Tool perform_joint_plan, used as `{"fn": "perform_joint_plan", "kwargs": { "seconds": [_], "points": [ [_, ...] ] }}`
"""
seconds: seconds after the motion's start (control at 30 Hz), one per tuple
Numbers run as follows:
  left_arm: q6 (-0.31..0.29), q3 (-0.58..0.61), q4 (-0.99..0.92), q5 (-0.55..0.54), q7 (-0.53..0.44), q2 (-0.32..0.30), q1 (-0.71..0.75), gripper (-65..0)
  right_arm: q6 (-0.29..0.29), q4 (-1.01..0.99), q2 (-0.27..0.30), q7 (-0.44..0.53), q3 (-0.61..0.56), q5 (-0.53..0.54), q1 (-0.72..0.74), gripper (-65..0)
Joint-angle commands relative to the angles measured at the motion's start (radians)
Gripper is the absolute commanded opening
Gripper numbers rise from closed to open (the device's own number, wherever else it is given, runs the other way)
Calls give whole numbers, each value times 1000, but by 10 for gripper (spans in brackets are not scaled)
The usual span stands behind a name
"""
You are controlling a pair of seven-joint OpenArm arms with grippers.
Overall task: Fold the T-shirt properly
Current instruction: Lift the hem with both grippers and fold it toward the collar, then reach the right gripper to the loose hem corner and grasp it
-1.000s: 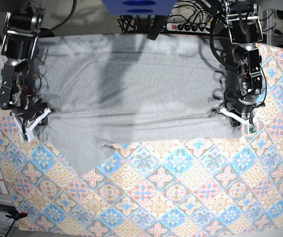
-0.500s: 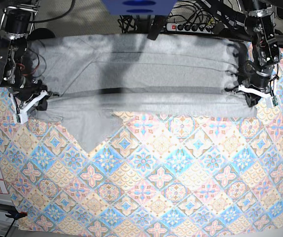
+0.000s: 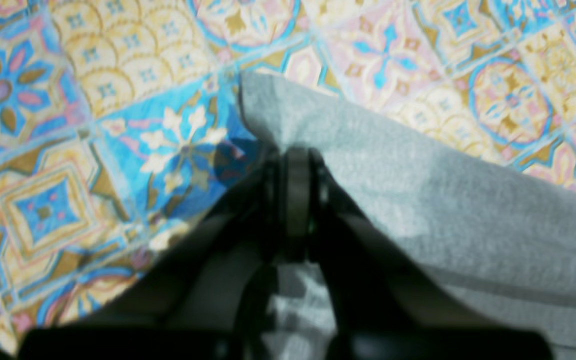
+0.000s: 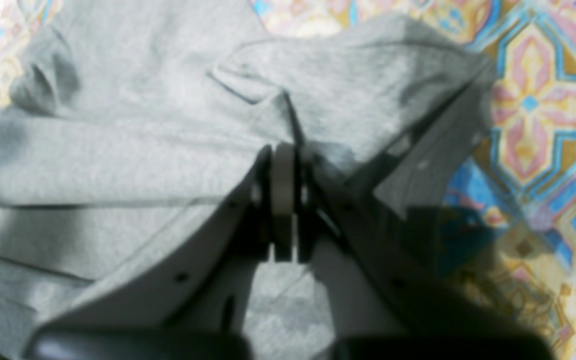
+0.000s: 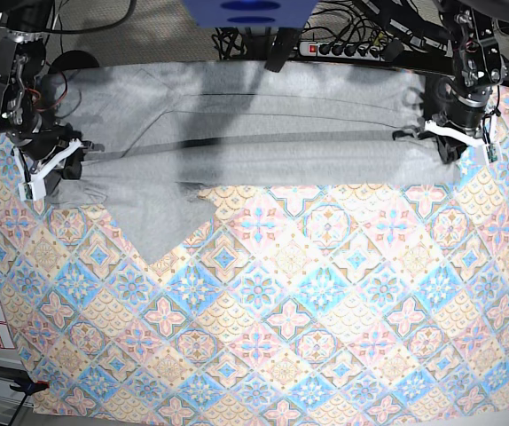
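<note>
The light grey T-shirt (image 5: 254, 133) lies across the far part of the table, its near edge lifted into a long fold, with a sleeve (image 5: 161, 226) hanging toward me at the left. My left gripper (image 5: 457, 142) at the base view's right is shut on the shirt's edge; in the left wrist view the gripper (image 3: 295, 165) pinches the grey cloth (image 3: 443, 210). My right gripper (image 5: 46, 173) at the base view's left is shut on the other end; in the right wrist view the gripper (image 4: 283, 160) clamps bunched shirt fabric (image 4: 168, 115).
The pastel blue, pink and cream tile-patterned cloth (image 5: 308, 319) covers the table and fills the near half. A power strip and cables (image 5: 343, 44) lie behind the far edge. A blue block (image 5: 250, 11) hangs at top centre.
Both grippers have carried the shirt's near edge away from me toward the far side. The fold has moved back and more patterned cloth shows.
</note>
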Motion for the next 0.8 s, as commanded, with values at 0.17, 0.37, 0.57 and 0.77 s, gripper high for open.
{"fn": "perform_joint_plan", "kwargs": {
  "seconds": [0.17,0.37,0.57,0.77],
  "points": [
    [3,-7,-27,3,58,-12,-10,-650,0,7,16,21,0,5,6,-648],
    [3,-7,-96,0,217,-12,-73,-650,0,7,16,-49,10,3,9,-646],
    [4,-12,-104,-4,310,-11,-86,-581,0,19,16,-69,6,3,9,-633],
    [4,-12,-104,-5,345,-11,-78,-441,-3,19,16,-88,13,2,9,-446]
  ]
}}
